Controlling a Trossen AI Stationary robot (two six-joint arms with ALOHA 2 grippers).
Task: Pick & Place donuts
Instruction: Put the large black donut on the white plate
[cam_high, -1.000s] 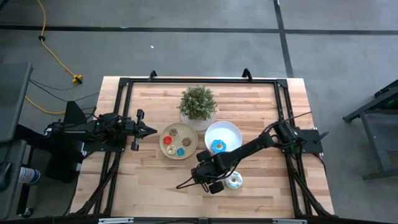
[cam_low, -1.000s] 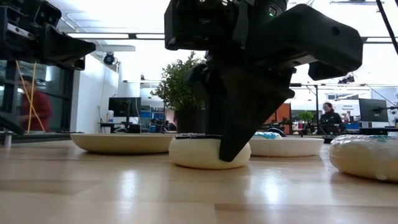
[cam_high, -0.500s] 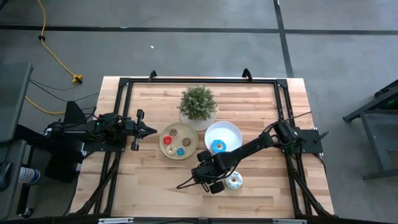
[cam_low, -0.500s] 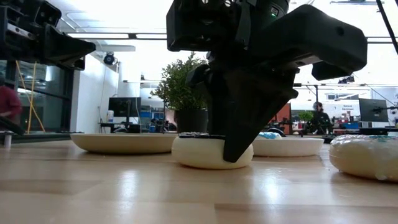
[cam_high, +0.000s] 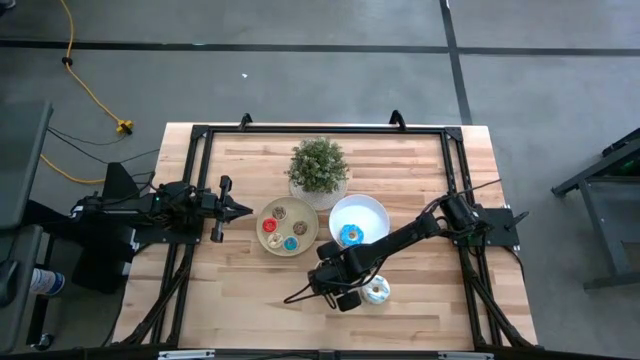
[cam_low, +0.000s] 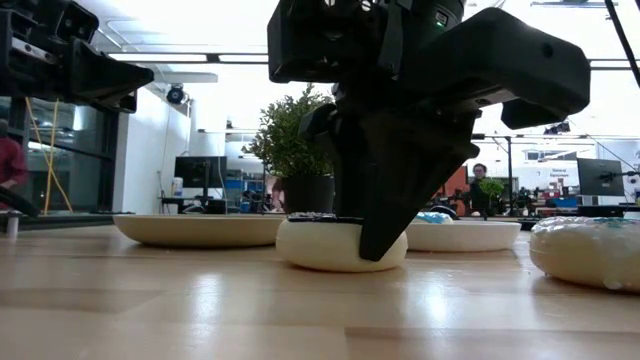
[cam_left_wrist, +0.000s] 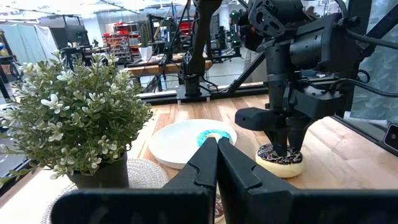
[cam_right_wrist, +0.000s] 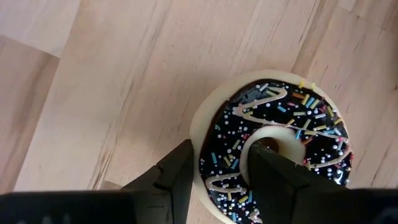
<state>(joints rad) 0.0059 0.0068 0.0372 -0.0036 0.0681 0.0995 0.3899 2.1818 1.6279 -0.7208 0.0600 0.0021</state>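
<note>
Wooden table (cam_high: 250, 300) carries a potted plant (cam_high: 318, 166) at the back edge, with the tan plate (cam_high: 273, 241) and the white plate (cam_high: 372, 212) side by side in front of it. Left arm is parked at the table's left edge, left gripper (cam_high: 244, 210) pointing at the tan plate, fingers pressed together. Right gripper (cam_high: 342, 290) is down on the table in front of the white plate, straddling the rim of the dark chocolate donut (cam_right_wrist: 273, 146): one finger in the hole, the other outside, not visibly clamped yet, though the wrist view is too tight to be sure. That donut sits flat on the wood. White donut (cam_high: 377, 291) lies just beside it. Blue donut (cam_high: 350, 235) is on the white plate; five small donuts (cam_high: 282, 229) on the tan plate.
</note>
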